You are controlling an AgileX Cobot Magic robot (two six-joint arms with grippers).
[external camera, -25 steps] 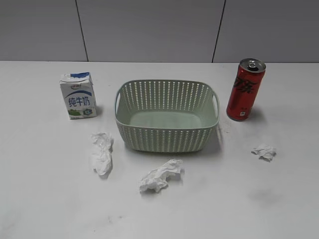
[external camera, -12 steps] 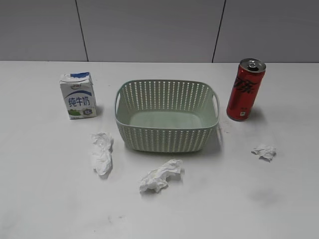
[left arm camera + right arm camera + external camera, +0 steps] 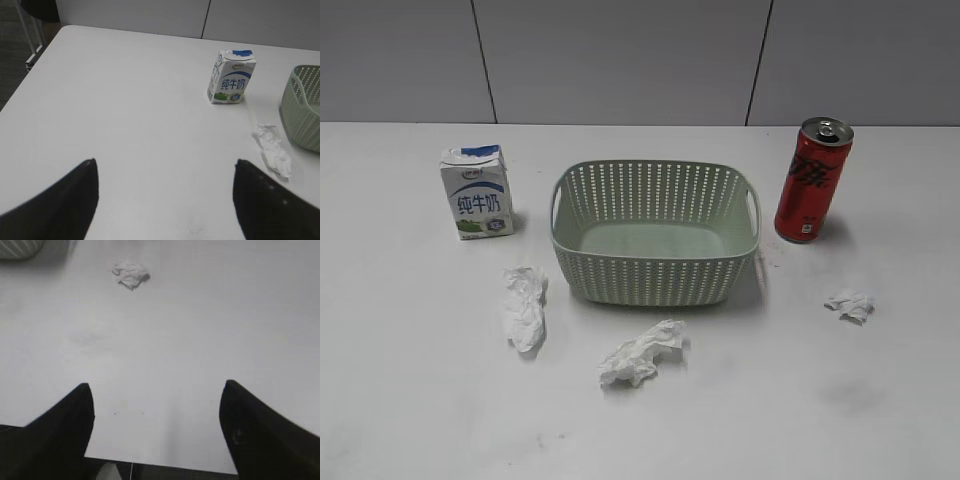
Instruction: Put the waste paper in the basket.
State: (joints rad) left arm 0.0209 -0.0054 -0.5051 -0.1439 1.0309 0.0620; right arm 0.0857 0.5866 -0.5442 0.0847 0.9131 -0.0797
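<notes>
Both pincers stand with jaws spread wide and nothing between them: the left gripper (image 3: 165,200) hangs over bare white table (image 3: 410,400) at the near left, the right gripper (image 3: 156,427) over the near edge of the table at the right. Neither shows in the exterior view.

The pale green perforated plastic basket (image 3: 655,275) sits mid-table, its floor bare. All three crumpled white tissue-paper wads lie on the table outside it. The long left wad (image 3: 524,308) lies near the basket's near-left corner, apart from it; the left wrist view shows it (image 3: 272,150) ahead and to the right of the left gripper. The middle wad (image 3: 642,353) lies just in front of the basket's near wall. The small right wad (image 3: 850,304) lies well right of the basket, and appears far ahead of the right gripper (image 3: 130,274).

A white-and-blue milk carton (image 3: 477,192) stands upright left of the basket; a tall red drinks can (image 3: 812,181) stands upright to its right.
</notes>
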